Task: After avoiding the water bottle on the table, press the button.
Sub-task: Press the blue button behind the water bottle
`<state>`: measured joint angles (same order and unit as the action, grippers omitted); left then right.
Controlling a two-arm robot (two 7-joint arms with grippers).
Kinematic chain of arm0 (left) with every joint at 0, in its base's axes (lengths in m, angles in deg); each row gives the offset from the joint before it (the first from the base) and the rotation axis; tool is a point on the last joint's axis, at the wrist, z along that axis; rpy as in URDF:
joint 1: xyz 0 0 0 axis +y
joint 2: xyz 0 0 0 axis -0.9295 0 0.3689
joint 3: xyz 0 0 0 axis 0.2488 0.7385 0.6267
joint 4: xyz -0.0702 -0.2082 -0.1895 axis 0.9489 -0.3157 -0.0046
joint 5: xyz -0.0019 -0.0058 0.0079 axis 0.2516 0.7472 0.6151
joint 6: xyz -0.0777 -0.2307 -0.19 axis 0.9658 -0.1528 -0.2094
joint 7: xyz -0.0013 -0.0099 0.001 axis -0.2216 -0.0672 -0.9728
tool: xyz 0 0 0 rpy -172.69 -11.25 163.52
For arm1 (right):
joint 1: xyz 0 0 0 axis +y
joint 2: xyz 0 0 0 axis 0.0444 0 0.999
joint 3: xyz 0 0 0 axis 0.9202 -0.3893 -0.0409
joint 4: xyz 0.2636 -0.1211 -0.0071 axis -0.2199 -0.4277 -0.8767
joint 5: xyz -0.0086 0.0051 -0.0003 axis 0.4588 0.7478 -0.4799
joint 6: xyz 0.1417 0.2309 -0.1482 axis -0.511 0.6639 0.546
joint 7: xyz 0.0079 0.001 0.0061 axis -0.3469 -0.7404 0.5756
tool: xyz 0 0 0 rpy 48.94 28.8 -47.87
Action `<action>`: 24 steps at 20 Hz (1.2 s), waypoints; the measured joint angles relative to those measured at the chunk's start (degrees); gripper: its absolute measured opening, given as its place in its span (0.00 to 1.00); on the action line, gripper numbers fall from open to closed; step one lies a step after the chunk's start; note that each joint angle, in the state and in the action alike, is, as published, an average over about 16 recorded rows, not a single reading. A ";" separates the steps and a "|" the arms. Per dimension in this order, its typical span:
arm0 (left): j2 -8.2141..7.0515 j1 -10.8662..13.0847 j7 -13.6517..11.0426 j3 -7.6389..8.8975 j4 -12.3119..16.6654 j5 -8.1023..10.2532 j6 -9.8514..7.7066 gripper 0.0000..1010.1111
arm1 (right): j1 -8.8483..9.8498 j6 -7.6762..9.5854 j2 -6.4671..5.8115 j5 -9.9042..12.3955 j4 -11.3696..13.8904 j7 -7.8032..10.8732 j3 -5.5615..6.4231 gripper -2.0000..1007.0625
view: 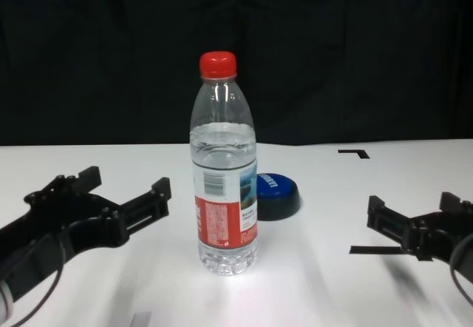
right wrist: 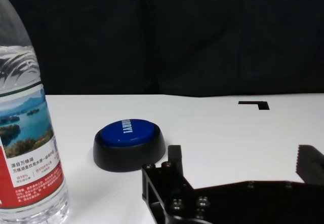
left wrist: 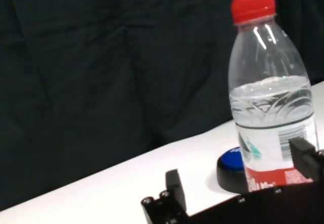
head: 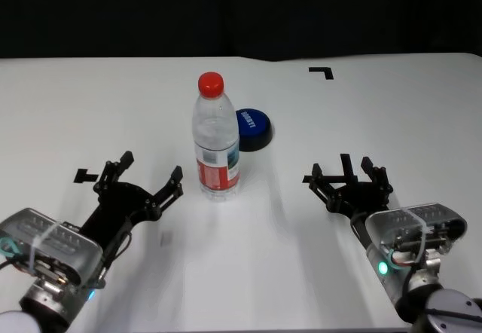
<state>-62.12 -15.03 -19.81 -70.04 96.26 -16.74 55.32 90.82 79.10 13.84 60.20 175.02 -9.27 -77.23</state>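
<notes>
While water bottle [head: 216, 139] fronts button [head: 254, 128], left hand [head: 143, 177] spread, right hand [head: 349, 175] spread

You have the water bottle [head: 216, 141] standing upright on the white table [head: 248, 273], its red cap on, with the blue button [head: 254, 128] just behind it and slightly to the right, partly hidden by the bottle. Your left gripper [head: 144, 179] sits near the bottle's left with its fingers spread apart. Your right gripper [head: 348, 176], fingers also apart, rests well to the bottle's right, over a black tape mark.
</notes>
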 joint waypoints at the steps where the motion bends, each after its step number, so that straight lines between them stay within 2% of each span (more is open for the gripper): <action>1: -0.07 -0.22 -0.12 -0.16 -0.19 0.09 0.02 0.99 | 0.00 0.00 0.00 0.00 0.00 0.00 0.00 1.00; 24: -1.26 -6.42 -2.91 -3.72 -5.40 2.41 1.21 0.99 | 0.00 0.00 0.00 0.00 0.00 0.00 0.00 1.00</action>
<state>-63.38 -21.45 -22.72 -73.76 90.86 -14.33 56.53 90.82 79.10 13.84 60.20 175.02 -9.27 -77.23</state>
